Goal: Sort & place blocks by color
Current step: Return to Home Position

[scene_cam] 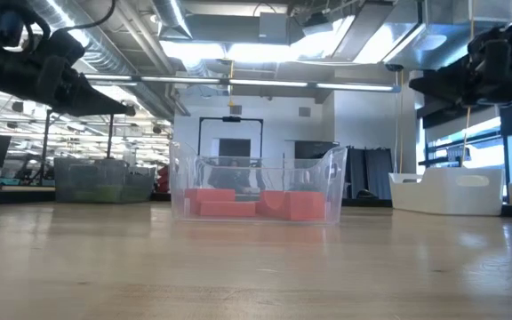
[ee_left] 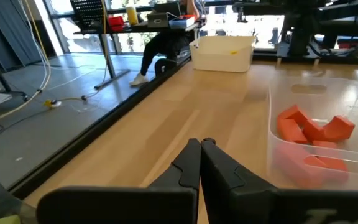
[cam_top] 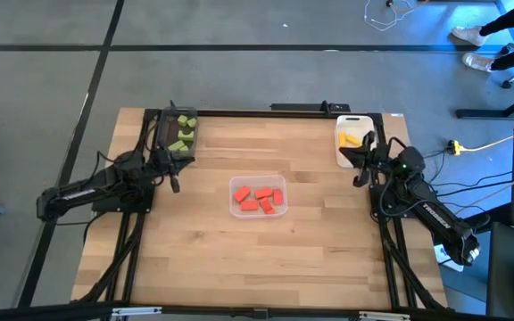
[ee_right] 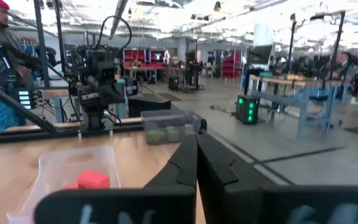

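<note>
Bringing both arms home, we judge, calls for lifting each gripper clear first and only then folding back, well away from the tray walls. The left gripper, fingers pressed together on nothing, hangs just beside the near end of the dark tray at the table's far-left corner, where the green blocks lie. The right gripper, likewise clenched and empty, sits by the white tray at the far-right corner, which carries the yellow blocks. The red blocks lie in the clear tray mid-table. Neither gripper touches its tray. In the low view the white wall hides the yellow blocks entirely.
</note>
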